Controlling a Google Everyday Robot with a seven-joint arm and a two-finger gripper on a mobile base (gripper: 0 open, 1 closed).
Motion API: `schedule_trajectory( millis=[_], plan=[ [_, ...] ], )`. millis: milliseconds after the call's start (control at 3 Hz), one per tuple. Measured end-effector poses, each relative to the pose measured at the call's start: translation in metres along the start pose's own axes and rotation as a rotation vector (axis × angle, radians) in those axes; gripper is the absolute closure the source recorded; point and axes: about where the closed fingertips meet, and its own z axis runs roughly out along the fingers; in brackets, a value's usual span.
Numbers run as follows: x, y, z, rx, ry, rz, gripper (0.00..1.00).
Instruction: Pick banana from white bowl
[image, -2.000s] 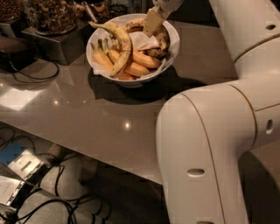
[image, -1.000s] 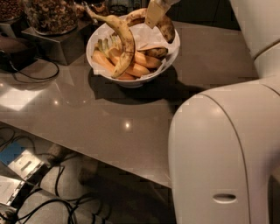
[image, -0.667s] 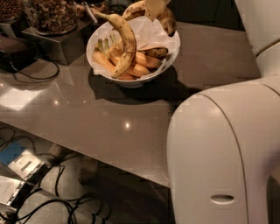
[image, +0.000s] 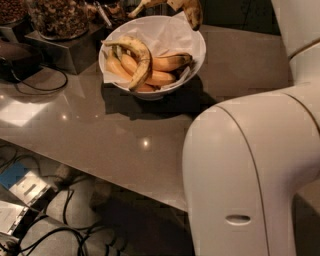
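Tool lies beyond the top edge of the frame, out of sight, so I cannot tell whether it is apart or clamped. Directly below that edge, at top centre, the strongly arched, brown-mottled dull-yellow banana hangs over the far rim of the deep, paper-lined white bowl on the grey counter.

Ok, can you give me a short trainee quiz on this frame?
1. True or false: the mottled banana lies inside the white bowl.
2. What lines the bowl? A) foil B) white paper C) cloth
3. Where is the gripper?
Key: 1 false, it hangs above the rim at the picture's top edge. 2 B. 3 Out of view, past the top edge above the banana.
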Motion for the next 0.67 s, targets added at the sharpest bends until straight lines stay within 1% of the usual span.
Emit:
schedule_trajectory(
  millis=[333,667],
  plan=[
    [0.002,0.0,0.006,-0.004,0.007,-0.009,1.0],
    [0.024,-0.003,-0.01,0.004,0.006,0.018,1.0]
  ],
)
